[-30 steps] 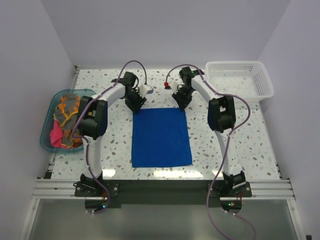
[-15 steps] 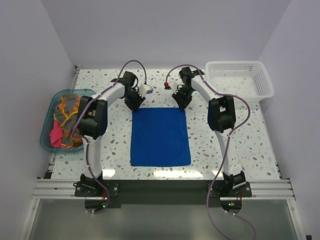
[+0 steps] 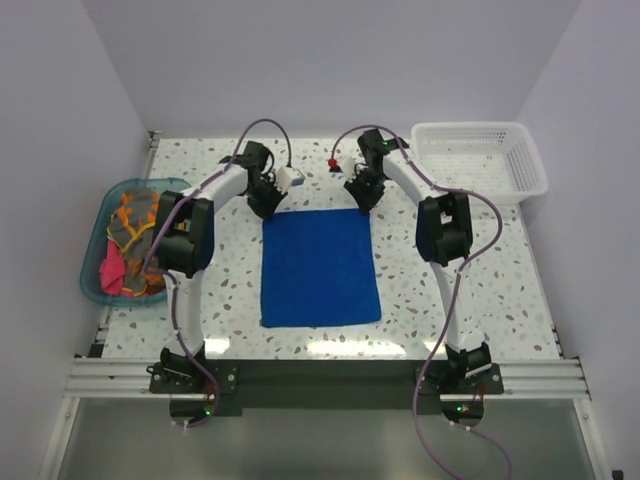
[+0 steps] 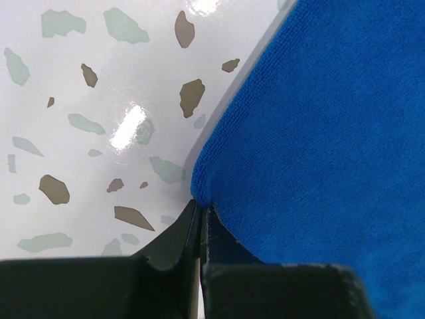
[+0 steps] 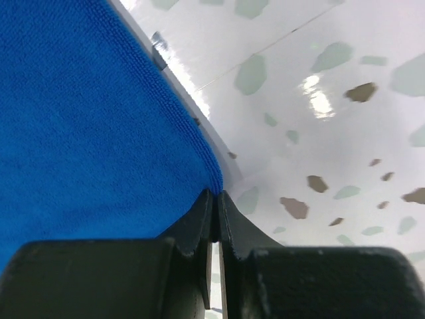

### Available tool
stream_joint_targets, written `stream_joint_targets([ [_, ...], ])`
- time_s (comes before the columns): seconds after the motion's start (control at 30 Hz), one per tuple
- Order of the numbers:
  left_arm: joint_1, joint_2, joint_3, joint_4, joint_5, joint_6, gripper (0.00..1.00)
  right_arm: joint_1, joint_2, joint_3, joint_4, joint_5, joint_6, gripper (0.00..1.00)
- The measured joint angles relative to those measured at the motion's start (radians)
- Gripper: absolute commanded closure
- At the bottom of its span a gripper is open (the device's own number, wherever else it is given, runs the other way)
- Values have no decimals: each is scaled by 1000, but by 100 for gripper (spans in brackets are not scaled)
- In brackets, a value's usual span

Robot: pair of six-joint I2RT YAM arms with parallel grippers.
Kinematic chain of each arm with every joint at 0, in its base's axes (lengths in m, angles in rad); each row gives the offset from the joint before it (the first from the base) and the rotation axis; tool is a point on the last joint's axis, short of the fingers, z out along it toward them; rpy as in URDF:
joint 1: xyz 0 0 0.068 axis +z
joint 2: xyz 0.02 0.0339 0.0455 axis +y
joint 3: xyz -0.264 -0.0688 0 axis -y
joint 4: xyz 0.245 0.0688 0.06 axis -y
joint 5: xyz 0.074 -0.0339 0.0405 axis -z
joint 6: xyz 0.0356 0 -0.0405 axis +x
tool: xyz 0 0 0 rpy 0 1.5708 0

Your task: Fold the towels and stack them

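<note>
The left gripper (image 3: 267,208) and right gripper (image 3: 366,205) each clamp a far corner of the blue towel (image 3: 320,268), flat on the surface (image 3: 480,265), likely to fold it nearward.

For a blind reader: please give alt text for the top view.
A blue towel lies flat on a speckled table, its two far corners pinched by the left fingers and right fingers. A teal tub of more towels stands at the left, a white basket far right.

Blue towel (image 3: 320,268) spread flat at centre.
Orange-grey towel (image 3: 135,215) and pink towel (image 3: 112,272) lie crumpled together at the left.
</note>
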Motion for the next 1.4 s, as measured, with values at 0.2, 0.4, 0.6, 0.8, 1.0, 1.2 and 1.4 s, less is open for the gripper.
stream_joint_targets([
  [0.2,0,-31,-14,50,-2,-12,100,-1,-62,-8,92,54,7,100],
  [0.4,0,-98,-58,135,-24,-27,100,-1,-129,-17,199,97,-4,100],
  [0.6,0,-129,-72,196,-51,-36,100,0,-168,-87,291,138,-31,100],
  [0.8,-1,-186,-123,236,-59,-64,100,7,-221,-192,364,192,-40,100],
  [1.0,-19,-266,-199,254,-81,-97,100,26,-334,-303,423,216,-45,100],
  [1.2,-54,-330,-283,269,-110,-154,100,53,-446,-419,477,258,-55,100],
  [1.4,-75,-412,-365,283,-126,-228,100,64,-541,-552,501,273,-62,100],
])
